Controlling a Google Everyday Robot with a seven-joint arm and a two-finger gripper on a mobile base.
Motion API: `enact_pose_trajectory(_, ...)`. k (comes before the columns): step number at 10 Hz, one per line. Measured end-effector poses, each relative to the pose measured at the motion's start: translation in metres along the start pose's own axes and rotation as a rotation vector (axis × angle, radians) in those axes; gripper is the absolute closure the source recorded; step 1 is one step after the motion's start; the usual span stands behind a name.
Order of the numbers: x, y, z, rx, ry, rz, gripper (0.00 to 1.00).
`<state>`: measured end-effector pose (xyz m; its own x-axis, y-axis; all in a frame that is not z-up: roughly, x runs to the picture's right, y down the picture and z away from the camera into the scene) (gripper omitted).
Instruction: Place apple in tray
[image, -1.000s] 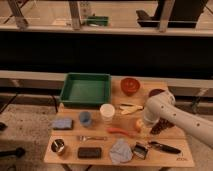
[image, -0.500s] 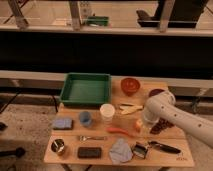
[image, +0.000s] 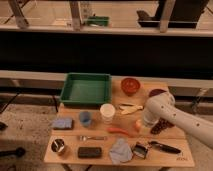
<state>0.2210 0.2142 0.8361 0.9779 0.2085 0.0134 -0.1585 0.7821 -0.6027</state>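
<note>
The apple (image: 137, 126), small and yellow-orange, sits on the wooden table right of the white cup (image: 107, 112), partly covered by my arm. My gripper (image: 143, 122) is at the end of the white arm that comes in from the lower right, and it is right at the apple. The green tray (image: 85, 90) stands at the back left of the table and is apart from the gripper.
A red-brown bowl (image: 130, 85) and a dark purple bowl (image: 156, 93) stand at the back right. A banana (image: 129, 108), an orange carrot (image: 120, 130), a blue cup (image: 85, 118), a blue sponge (image: 62, 123), a fork, a metal cup (image: 59, 146), a cloth (image: 121, 150) and a black-handled tool (image: 162, 146) lie around.
</note>
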Motion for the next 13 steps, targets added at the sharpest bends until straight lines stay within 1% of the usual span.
enact_pose_trajectory(1, 0.0, 0.0, 0.001, -0.006, -0.006, 0.001, 1.0)
enact_pose_trajectory(2, 0.001, -0.001, 0.004, -0.011, -0.015, 0.005, 1.0)
enact_pose_trajectory(3, 0.002, 0.0, 0.004, -0.011, -0.016, 0.005, 1.0)
enact_pose_trajectory(6, 0.005, 0.001, 0.002, -0.012, -0.009, 0.004, 1.0)
enact_pose_trajectory(7, 0.007, 0.002, 0.0, -0.007, -0.002, -0.003, 1.0)
enact_pose_trajectory(8, 0.003, 0.005, -0.009, 0.015, -0.006, -0.019, 1.0)
enact_pose_trajectory(9, -0.004, 0.008, -0.022, 0.038, -0.01, -0.039, 1.0)
enact_pose_trajectory(11, -0.021, 0.012, -0.063, 0.092, -0.02, -0.087, 1.0)
enact_pose_trajectory(12, -0.027, 0.015, -0.078, 0.114, -0.023, -0.104, 1.0)
enact_pose_trajectory(13, -0.033, 0.019, -0.094, 0.148, -0.029, -0.13, 1.0)
